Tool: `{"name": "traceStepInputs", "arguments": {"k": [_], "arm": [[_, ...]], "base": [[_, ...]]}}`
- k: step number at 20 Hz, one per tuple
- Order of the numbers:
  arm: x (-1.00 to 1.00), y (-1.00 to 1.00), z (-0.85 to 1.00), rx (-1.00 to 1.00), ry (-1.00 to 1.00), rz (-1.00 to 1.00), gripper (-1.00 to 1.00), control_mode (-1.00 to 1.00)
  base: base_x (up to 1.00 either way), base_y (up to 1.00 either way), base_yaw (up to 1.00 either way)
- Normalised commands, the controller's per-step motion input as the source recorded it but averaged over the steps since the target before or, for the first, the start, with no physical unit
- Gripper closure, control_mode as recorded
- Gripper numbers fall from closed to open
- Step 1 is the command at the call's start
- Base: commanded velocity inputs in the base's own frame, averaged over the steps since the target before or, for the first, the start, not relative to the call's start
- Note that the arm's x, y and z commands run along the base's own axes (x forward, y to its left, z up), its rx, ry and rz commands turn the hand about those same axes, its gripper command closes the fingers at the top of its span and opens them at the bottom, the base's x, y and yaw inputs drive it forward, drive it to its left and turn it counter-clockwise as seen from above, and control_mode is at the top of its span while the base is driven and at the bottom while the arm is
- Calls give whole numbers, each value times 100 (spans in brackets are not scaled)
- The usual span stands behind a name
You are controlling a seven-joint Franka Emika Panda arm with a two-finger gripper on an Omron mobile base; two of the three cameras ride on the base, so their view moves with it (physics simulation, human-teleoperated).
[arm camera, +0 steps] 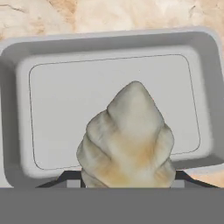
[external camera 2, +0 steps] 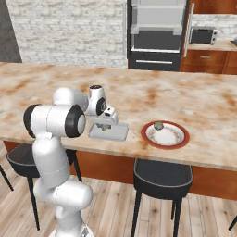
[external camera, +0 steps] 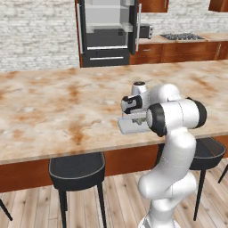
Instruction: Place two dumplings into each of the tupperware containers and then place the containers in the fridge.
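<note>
We hold a dumpling [arm camera: 127, 140] clamped in the gripper [arm camera: 126, 183], directly above the tupperware container [arm camera: 109, 43] at the counter's [external camera: 53, 102] near edge.

Your tray [arm camera: 109, 65] floor is bare from 9 through 3 o'clock; dumpling [arm camera: 129, 140] blocks 6 o'clock.

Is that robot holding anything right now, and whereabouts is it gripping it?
Yes: a dumpling, pinched at its lower sides in the tool, above a tupperware container.
</note>
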Motion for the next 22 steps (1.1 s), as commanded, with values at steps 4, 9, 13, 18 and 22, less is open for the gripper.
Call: {"name": "traceStepInputs", "arguments": {"k": [4, 9, 13, 18, 22], "arm": [[57, 37, -47, 0, 7, 0, 100, -100], [60, 1, -49, 3, 5, -1, 100, -100], [1, 0, -22, 1, 0, -4, -100, -100], [-35, 0, -3, 0, -7, -6, -100, -100], [-13, -5, 0, 0, -1, -5, -100, -100]], "base": [[0, 0, 0], [0, 0, 0], [0, 0, 0], [0, 0, 0], [0, 0, 0]]}}
